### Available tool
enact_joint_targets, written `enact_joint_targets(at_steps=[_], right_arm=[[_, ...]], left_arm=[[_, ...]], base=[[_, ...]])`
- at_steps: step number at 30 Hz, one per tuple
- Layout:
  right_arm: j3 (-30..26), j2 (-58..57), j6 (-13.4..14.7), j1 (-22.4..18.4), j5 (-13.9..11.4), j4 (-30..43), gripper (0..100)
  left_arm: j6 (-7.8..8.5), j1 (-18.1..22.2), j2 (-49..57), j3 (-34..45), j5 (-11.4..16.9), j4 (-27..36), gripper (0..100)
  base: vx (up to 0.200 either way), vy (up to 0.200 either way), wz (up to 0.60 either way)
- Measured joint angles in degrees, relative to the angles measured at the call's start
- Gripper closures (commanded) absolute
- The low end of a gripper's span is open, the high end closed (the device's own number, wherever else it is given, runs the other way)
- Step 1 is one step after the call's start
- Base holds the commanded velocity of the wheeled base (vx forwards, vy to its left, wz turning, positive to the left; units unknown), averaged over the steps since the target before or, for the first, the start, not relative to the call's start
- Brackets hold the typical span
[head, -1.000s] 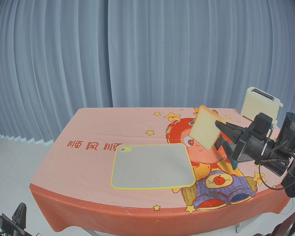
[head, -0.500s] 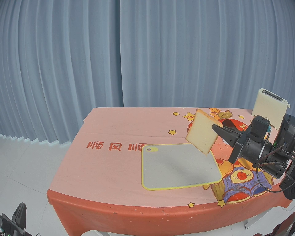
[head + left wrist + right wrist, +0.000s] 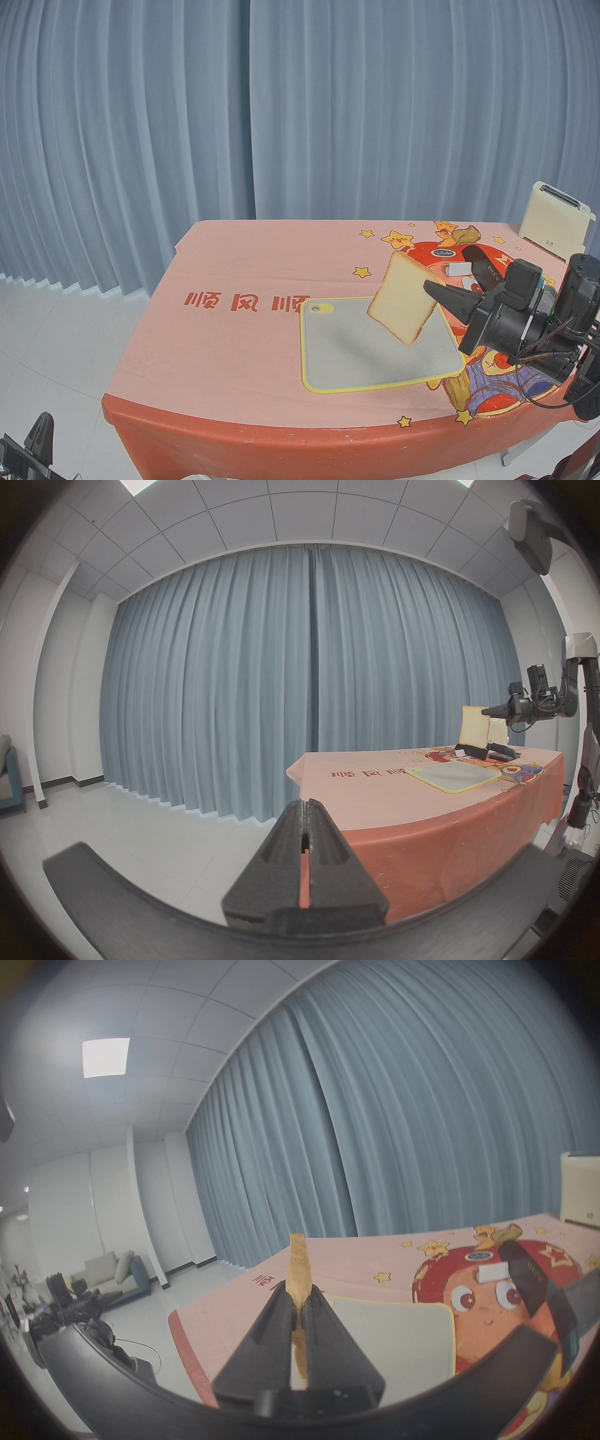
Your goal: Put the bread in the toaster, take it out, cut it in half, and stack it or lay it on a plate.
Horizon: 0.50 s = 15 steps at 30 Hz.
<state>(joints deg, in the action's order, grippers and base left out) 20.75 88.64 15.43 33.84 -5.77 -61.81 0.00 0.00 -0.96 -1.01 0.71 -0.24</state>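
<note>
One pale, tan-crusted slice of bread (image 3: 402, 304) hangs tilted right of centre in the head view, over the cutting board (image 3: 350, 365). The right hand (image 3: 431, 289) grips its edge; the left hand (image 3: 304, 805) is clenched on nothing.

The tablecloth (image 3: 250, 262) is showing salmon pink with yellow stars, the cutting board (image 3: 350, 356) grey rimmed yellow, the toaster (image 3: 556, 220) cream.

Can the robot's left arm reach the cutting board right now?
Probably not from there. The left gripper hangs low, off to the side of the table and well short of the cutting board, and its fingers are shut.
</note>
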Motion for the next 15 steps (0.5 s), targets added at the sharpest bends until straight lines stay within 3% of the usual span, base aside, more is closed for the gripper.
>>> enact_joint_targets(at_steps=[9, 15], right_arm=[[-0.9, -0.2, 6.5, 1.9, 2.8, -0.1, 100], [-0.9, -0.2, 6.6, 3.1, 2.9, -0.1, 100]], left_arm=[[0.02, 0.0, 0.0, 0.0, 0.0, 0.0, 100], [0.05, 0.0, 0.0, 0.0, 0.0, 0.0, 100]], base=[[0.000, 0.000, 0.00], [0.000, 0.000, 0.00]])
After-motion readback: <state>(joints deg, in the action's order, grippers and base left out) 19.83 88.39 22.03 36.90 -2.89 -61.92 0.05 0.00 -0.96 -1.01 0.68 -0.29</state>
